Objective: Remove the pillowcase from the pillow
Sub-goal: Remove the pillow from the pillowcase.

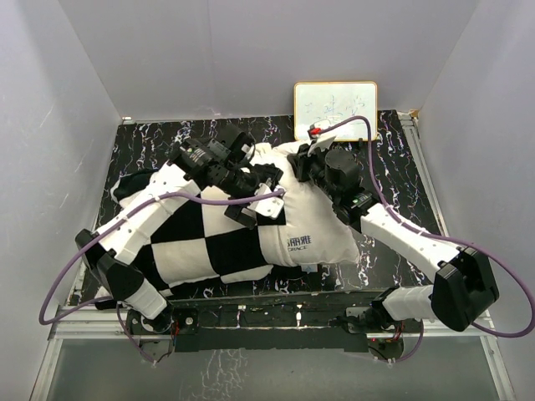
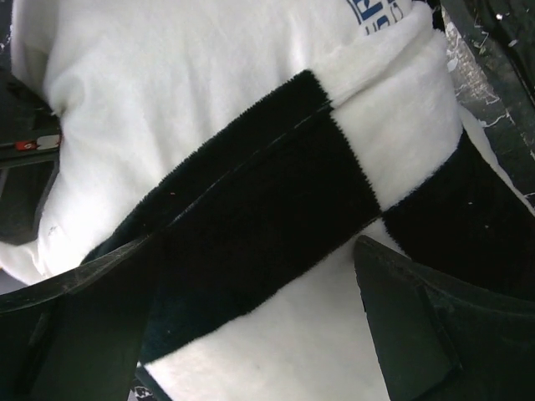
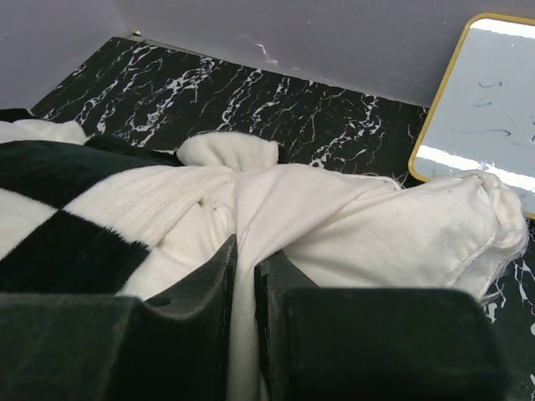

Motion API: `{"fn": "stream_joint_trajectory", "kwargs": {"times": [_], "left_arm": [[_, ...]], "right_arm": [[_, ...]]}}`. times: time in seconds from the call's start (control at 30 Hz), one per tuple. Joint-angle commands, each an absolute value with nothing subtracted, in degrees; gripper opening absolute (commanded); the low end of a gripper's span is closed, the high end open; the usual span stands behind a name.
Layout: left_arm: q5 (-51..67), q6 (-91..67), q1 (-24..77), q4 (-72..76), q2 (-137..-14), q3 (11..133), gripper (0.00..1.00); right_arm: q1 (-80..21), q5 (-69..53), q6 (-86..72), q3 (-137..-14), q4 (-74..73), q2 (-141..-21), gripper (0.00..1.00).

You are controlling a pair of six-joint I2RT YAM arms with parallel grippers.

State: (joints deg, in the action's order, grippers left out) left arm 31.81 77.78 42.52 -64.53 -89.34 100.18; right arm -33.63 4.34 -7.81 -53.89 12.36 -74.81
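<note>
Nearest the arm bases, the pillowcase (image 1: 196, 238) is seen on the left half of the pillow (image 1: 322, 225), which lies across the middle of the desk (image 1: 393, 167) with its right half, logo and all, already bared. The left gripper (image 2: 255, 276) is spread wide over the open edge of the pillowcase and nothing is held in it. The first risk is judged to lie here: if the jaws are shut too deep, the white stuffing beneath may be caught with the plush cover, and the pillow would then be dragged along instead of being stripped. If too little is taken, the thick nap may be lost from the fingers. A purple cable (image 1: 167, 199) runs along the left arm above the checkered cloth and could be snagged by a leftward pull. Farther off, the right gripper (image 3: 245, 276) is pressed together on a thin fold of the pillow's white fabric. That small pinch may be pulled free under load, and the anchor would be gone. At the far edge a whiteboard (image 1: 334, 104) is propped just behind the pillow and could be knocked. Counted: one pillowcase, one pillow, two grippers, two arm cables, one whiteboard, one desk.
</note>
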Motion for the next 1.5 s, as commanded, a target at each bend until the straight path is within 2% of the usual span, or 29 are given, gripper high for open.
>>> {"fn": "stream_joint_trajectory", "kwargs": {"times": [0.0, 0.3, 0.4, 0.6, 0.9, 1.03, 1.13, 1.2, 1.47], "left_arm": [[30.04, 82.88, 44.21, -66.06, -91.29, 103.38, 0.95], [22.4, 85.91, 51.84, -60.47, -90.21, 98.18, 0.94], [20.16, 85.24, 52.02, -61.39, -90.49, 96.6, 0.91], [16.25, 81.23, 52.04, -64.83, -91.33, 95.23, 0.69], [9.53, 76.86, 51.95, -64.91, -84.21, 87.41, 0.49], [7.61, 74.48, 52.0, -66.58, -81.49, 84.57, 0.32], [6.64, 72.52, 51.99, -69.8, -80.52, 83.49, 0.09], [5.71, 71.81, 51.9, -71.37, -79.43, 82.24, 0.0], [3.14, 70.65, 49.69, -76.32, -72.63, 76.3, 0.0]], "right_arm": [[-36.24, -4.43, -5.62, -58.36, 18.07, -71.43, 0.08], [-38.57, -5.34, -3.52, -60.12, 15.2, -71.38, 0.08], [-38.66, -4.26, -3.21, -59.82, 14.9, -71.11, 0.08], [-37.96, 2.8, -3.11, -59.53, 11.78, -72.39, 0.08], [-23.74, 0.61, -12.28, -53.27, 10.16, -75.26, 0.08], [-20.14, 0.15, -11.88, -52.95, 10.01, -77.71, 0.08], [-18.18, 0.38, -11.78, -53.91, 9.88, -80.21, 0.08], [-16.98, 0.88, -11.84, -54.9, 9.12, -82.21, 0.08], [-11.64, 1.54, -12.48, -57.72, 7.15, -87.22, 0.08]]}}
